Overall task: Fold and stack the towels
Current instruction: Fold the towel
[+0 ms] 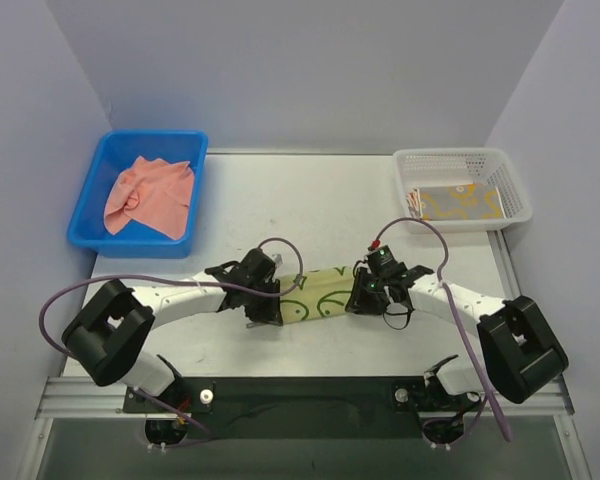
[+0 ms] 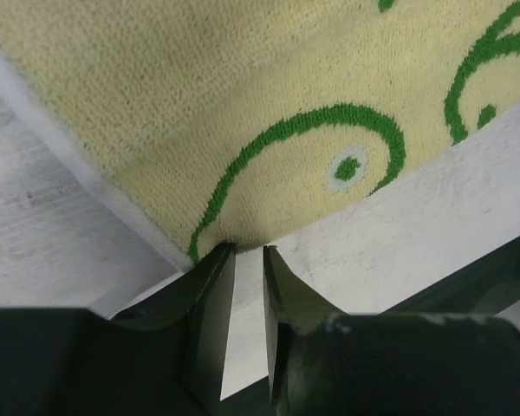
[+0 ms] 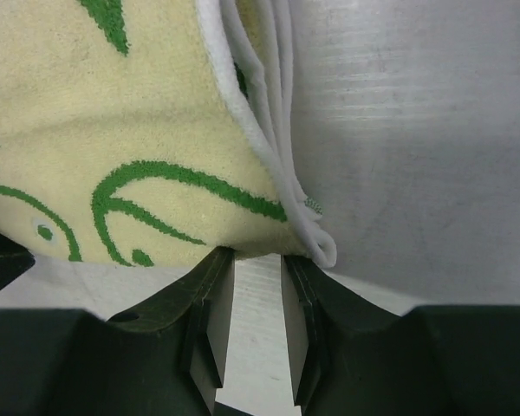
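Note:
A pale yellow towel [image 1: 320, 294] with dark-green outlines lies folded on the table between my two grippers. My left gripper [image 1: 279, 300] sits at its left end and my right gripper [image 1: 357, 293] at its right end. In the left wrist view the towel [image 2: 243, 113] ends right at the tips of the left gripper [image 2: 249, 250], whose jaws stand slightly apart with bare table showing between them. In the right wrist view the towel's layered white-hemmed corner [image 3: 316, 238] rests against the tips of the right gripper [image 3: 257, 254], which is also narrowly open and holds nothing.
A blue bin [image 1: 90, 215] at the back left holds a crumpled salmon-pink towel [image 1: 150, 195]. A white basket [image 1: 510, 185] at the back right holds folded towels, a yellow printed one [image 1: 460, 203] on top. Grey walls close in the table at the back and on both sides.

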Controlling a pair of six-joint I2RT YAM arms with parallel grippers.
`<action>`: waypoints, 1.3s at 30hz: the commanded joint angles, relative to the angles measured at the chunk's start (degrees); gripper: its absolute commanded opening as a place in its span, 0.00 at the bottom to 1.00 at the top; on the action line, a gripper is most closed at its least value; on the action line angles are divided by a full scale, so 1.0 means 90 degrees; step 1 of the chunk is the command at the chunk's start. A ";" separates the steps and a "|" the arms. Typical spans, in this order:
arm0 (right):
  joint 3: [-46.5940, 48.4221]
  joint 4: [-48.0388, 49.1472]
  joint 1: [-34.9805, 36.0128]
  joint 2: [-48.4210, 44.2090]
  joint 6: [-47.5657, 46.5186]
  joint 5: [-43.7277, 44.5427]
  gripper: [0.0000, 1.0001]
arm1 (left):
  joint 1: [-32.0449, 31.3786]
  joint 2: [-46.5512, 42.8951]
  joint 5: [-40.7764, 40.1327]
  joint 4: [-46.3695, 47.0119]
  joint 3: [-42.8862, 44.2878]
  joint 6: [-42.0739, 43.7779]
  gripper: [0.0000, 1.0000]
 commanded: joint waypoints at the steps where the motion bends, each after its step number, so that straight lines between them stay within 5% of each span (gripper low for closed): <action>1: -0.0240 0.0088 -0.0168 -0.0429 0.0189 -0.0165 0.29 | -0.0012 -0.0157 0.0063 0.0297 -0.0391 -0.0227 0.31; 6: -0.0065 0.0146 -0.0149 -0.1279 0.0286 -0.0350 0.32 | -0.0022 -0.1024 -0.0161 -0.0045 -0.0099 -0.0168 0.36; 12: -0.0034 0.1910 -0.0130 -0.1818 0.0774 -0.0175 0.76 | 0.0017 -0.1642 -0.0825 0.0335 0.0516 -0.0363 0.46; 16: -0.0211 0.3669 0.0074 -0.1069 0.1281 -0.0009 0.86 | 0.0124 -0.1369 -0.1040 0.1338 0.0605 -0.0626 0.46; 30: -0.1313 0.8757 0.0037 0.2233 0.2170 0.0285 0.91 | 0.1061 0.0651 -0.0747 0.4973 -0.1472 -0.1593 0.37; 39: -0.2388 0.9531 -0.0919 0.2705 0.2288 0.0431 0.94 | 0.1618 0.1375 -0.0542 0.5922 -0.2159 -0.1887 0.32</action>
